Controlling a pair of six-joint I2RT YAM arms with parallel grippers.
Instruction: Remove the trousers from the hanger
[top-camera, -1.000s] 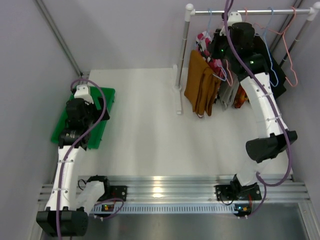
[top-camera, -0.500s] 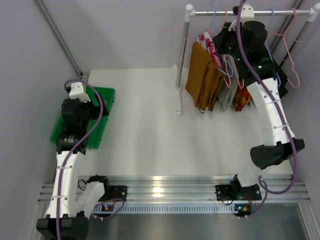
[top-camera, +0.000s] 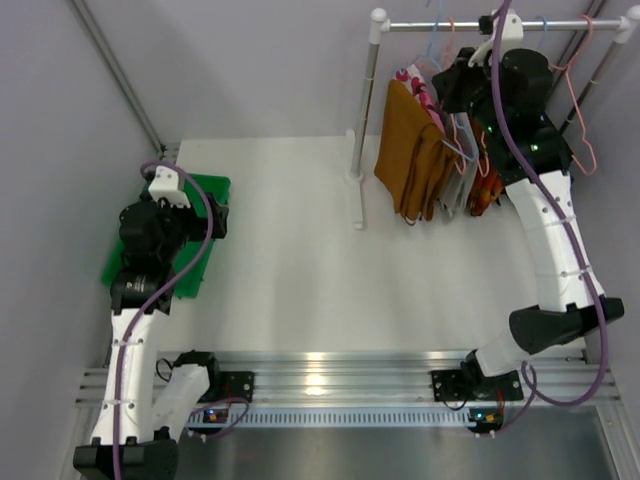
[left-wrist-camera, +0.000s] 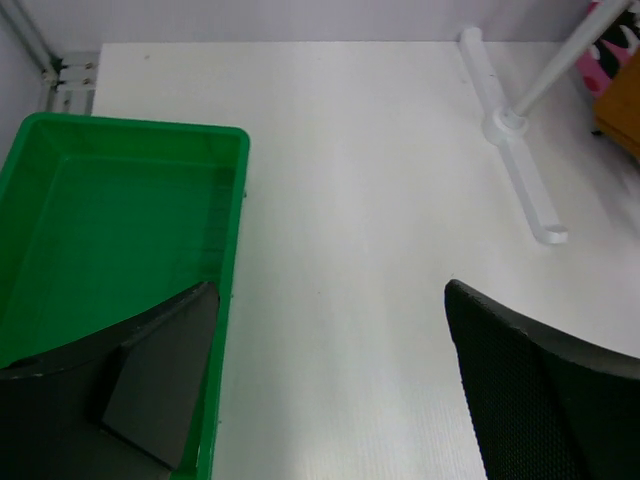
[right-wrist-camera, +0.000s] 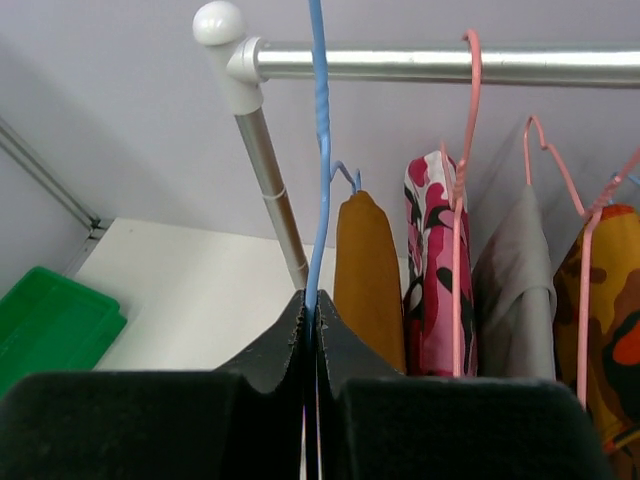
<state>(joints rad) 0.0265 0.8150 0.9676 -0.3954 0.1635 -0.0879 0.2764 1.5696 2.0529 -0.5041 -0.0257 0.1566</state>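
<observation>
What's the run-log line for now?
left gripper: open, by green bin | right gripper: shut on blue hanger | mustard trousers: hanging

— How are the two arms posed?
— The left arm (top-camera: 128, 330) is bent, reaching a short way forward, its left gripper (left-wrist-camera: 330, 290) spread wide. The right arm (top-camera: 555, 250) stretches far forward and high; the right gripper (right-wrist-camera: 310, 312) pinches a blue hanger (right-wrist-camera: 318, 150).

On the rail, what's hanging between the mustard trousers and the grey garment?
The pink floral trousers hang between the mustard trousers and the grey garment. This shows clearest in the right wrist view.
</observation>
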